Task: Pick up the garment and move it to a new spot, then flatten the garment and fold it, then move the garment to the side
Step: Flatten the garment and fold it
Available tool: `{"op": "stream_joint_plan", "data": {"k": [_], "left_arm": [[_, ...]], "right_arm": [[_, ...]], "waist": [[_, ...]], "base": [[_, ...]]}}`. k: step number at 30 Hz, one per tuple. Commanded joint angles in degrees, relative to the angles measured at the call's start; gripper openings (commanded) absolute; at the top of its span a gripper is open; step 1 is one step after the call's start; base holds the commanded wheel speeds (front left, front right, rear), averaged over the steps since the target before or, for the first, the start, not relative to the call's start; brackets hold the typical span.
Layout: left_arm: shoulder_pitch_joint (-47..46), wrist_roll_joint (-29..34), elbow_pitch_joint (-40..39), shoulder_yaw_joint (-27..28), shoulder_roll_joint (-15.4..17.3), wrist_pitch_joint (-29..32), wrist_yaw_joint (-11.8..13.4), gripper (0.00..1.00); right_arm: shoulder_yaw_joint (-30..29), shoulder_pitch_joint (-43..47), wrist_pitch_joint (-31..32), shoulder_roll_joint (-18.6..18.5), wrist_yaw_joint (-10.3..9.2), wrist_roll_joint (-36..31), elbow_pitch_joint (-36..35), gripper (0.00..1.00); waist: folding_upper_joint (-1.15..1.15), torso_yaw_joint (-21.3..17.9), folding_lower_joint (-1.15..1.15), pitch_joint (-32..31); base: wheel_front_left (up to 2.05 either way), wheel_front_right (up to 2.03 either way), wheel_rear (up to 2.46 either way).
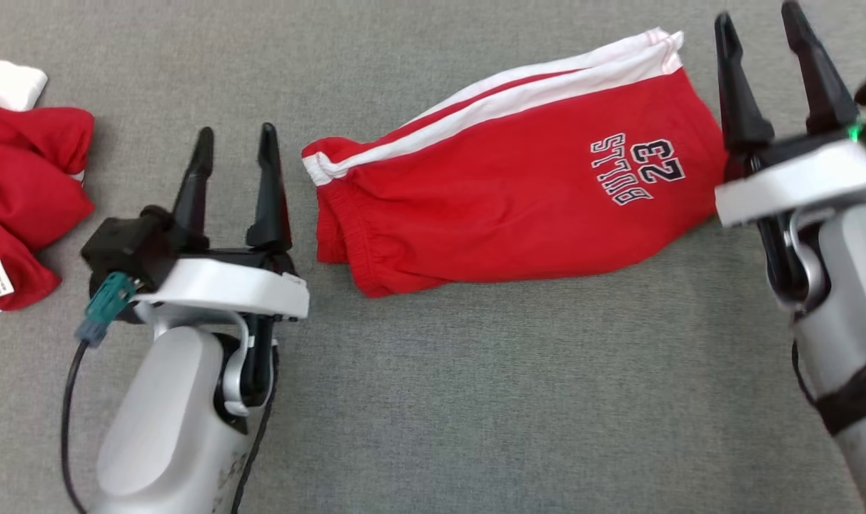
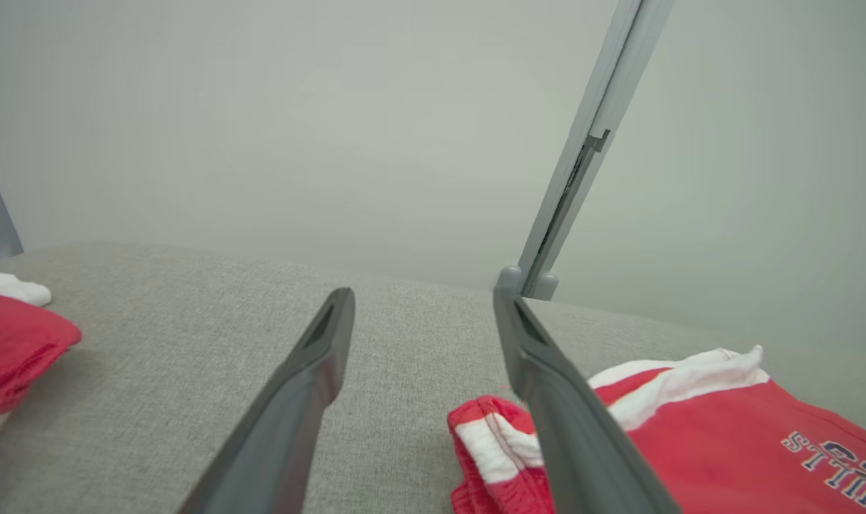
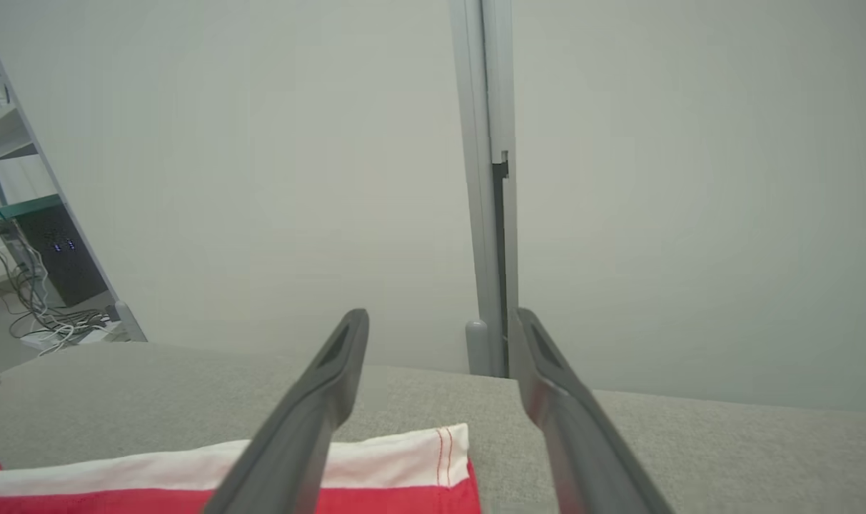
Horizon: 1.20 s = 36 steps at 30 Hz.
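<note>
Left gripper (image 1: 237,132): fingers spread, empty, just beside the waistband (image 1: 343,243).
Red basketball shorts (image 1: 518,185): folded, lying flat on the grey fabric surface (image 1: 475,400), right between both grippers!
Handling: looks light, soft and floppy. Pinch waistband and hem (image 1: 700,121) together or the fold sags.
Right gripper (image 1: 756,14): spread wide, empty, at the hem end.

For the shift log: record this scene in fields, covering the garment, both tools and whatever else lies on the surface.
garment: red shorts, lying folded, white side stripes, BULLS 23 print facing up
surface: grey fabric surface
left tool: open, empty, beside the waistband end, apart from it
right tool: open, empty, at the hem end
other items: red clothes heap at the surface's left edge, well apart from the shorts
</note>
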Motion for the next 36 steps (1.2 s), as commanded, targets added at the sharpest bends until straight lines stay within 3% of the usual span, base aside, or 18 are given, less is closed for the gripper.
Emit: {"op": "stream_joint_plan", "data": {"k": [1,9,19,36], "left_arm": [[1.43,1.02,-1.20,0.81,0.38,-0.22,0.28,1.00],[8.52,7.38,-6.29,4.02,1.70,-0.27,-0.20,1.00],[15.18,11.00,-5.64,2.77,2.40,-0.28,-0.37,1.00],[17.37,12.30,-4.76,0.93,3.20,-0.13,0.67,1.00]], "right_arm": [[-0.91,2.57,-0.32,0.13,0.00,-0.71,-1.47,1.00],[-6.19,17.40,0.04,1.38,0.00,-4.95,-11.52,1.00],[-10.23,33.33,5.54,4.26,0.00,-7.85,-23.85,1.00],[-12.59,39.17,10.75,6.16,0.00,-9.81,-31.26,1.00]], "waist": [[0.00,-0.85,0.00,-1.07],[0.00,-3.27,0.00,-4.83],[0.00,-5.23,0.00,-8.56],[0.00,-5.90,0.00,-10.17]], "base": [[0.00,0.00,0.00],[0.00,0.00,0.00],[0.00,0.00,0.00],[0.00,0.00,0.00]]}}
